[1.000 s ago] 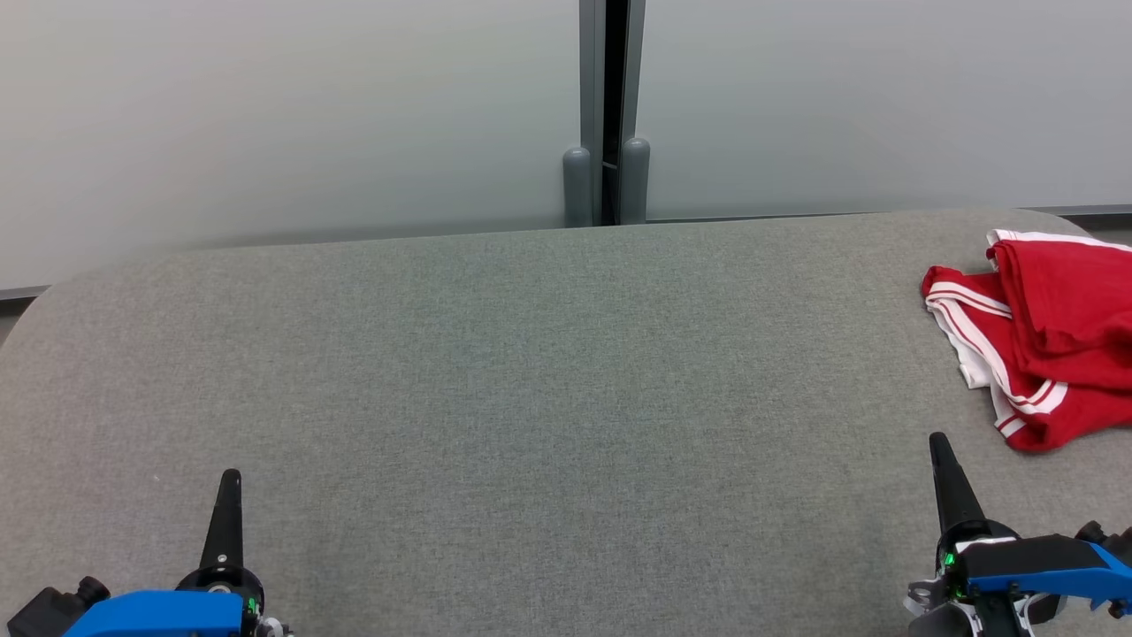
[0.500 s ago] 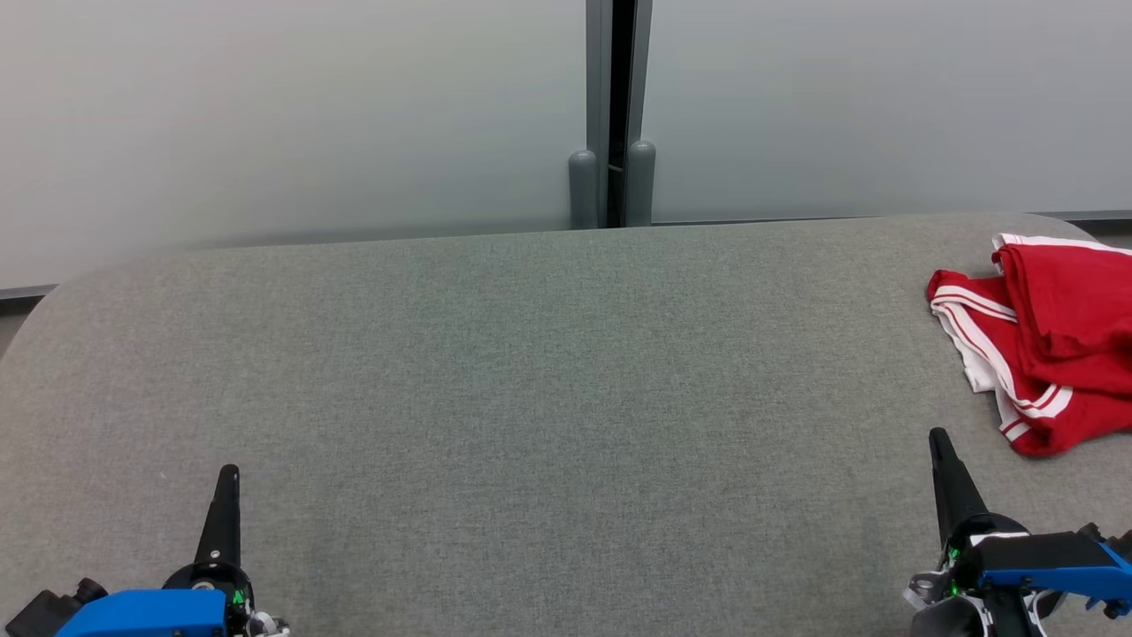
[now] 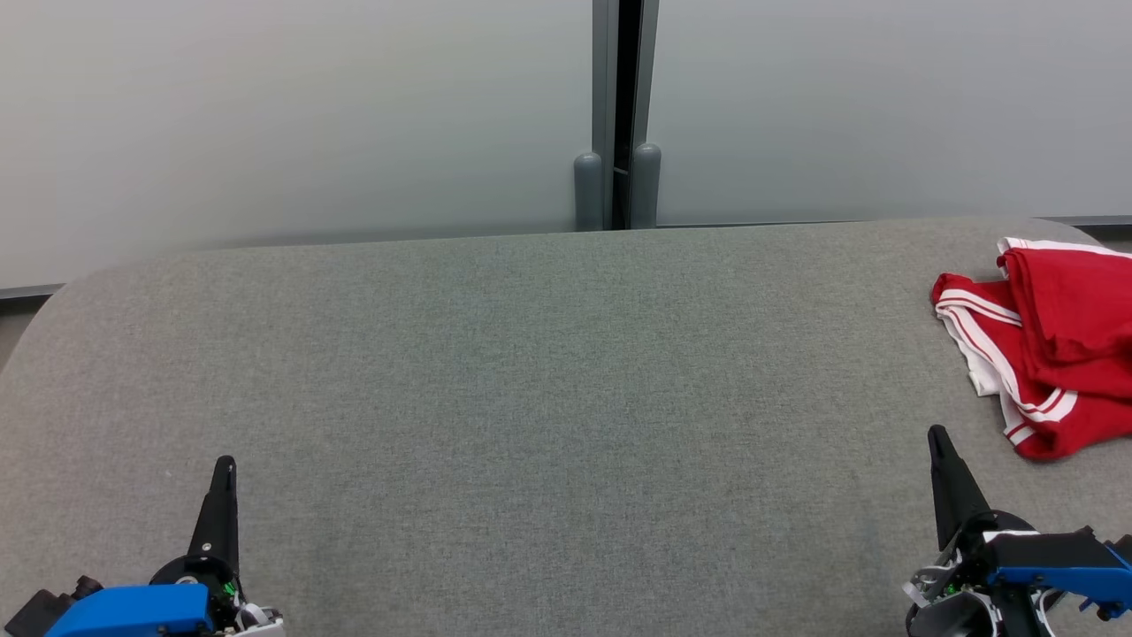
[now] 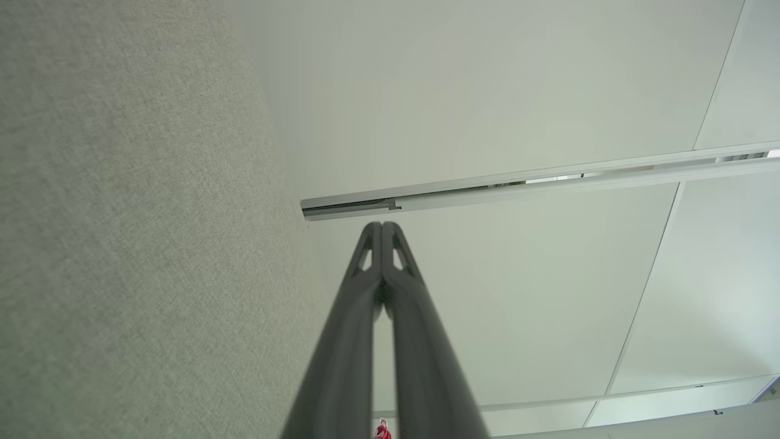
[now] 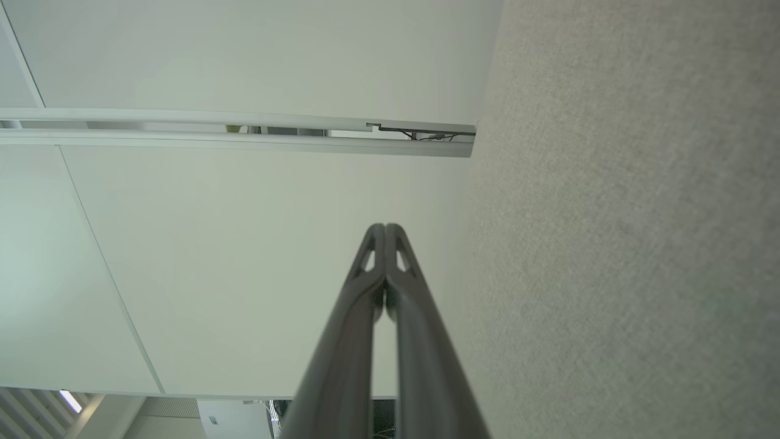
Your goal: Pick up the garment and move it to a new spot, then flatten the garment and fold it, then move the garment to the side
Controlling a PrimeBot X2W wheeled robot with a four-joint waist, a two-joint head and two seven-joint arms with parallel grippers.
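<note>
A red garment (image 3: 1057, 341) with white stripes lies folded and bunched at the table's far right, partly cut off by the head view's right edge. A tiny red bit of the garment (image 4: 382, 431) peeks between the fingers at the bottom of the left wrist view. My left gripper (image 3: 225, 464) rests at the lower left, shut and holding nothing. Shut and holding nothing as well, my right gripper (image 3: 935, 433) stands at the lower right, a short way below and left of the garment. Each wrist view shows its own fingertips pressed together: left gripper (image 4: 382, 227), right gripper (image 5: 384, 228).
The grey fabric-covered table (image 3: 531, 380) spreads across the head view, with rounded far corners. Behind it stand pale frosted wall panels (image 3: 292, 115) split by a dark vertical post (image 3: 623, 115).
The whole head view has shifted slightly, so the camera moved. Both grippers sit a little higher in the picture. The garment lies as before.
</note>
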